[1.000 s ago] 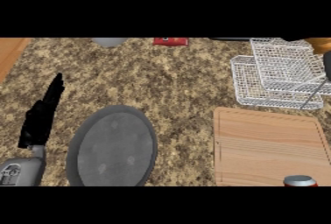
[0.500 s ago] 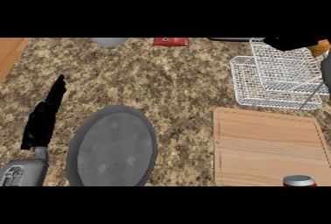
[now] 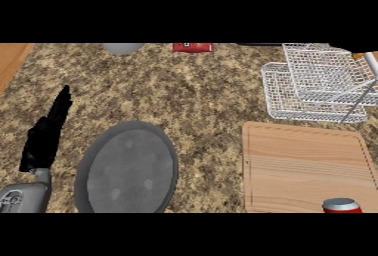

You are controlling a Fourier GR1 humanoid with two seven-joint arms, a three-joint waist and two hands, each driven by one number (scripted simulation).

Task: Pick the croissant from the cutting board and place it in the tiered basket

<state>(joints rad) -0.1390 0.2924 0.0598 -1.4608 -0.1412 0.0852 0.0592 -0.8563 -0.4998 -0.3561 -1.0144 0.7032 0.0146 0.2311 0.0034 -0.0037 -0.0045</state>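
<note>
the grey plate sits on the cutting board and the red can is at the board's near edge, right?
Not quite. The head view shows the grey plate on the counter, left of the cutting board. The red can is at the board's near edge.

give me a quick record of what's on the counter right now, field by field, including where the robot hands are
cutting board: lower right, nothing on its visible top
tiered basket: upper right, white wire, no croissant visible in it
croissant: not visible
plate: grey, lower centre-left
can: red with silver top, beside the board's lower right corner
left robot hand: at left, fingers straight, resting, holding nothing
right robot hand: partly in view at upper right, by the basket
far edge: grey round object, red item
</note>
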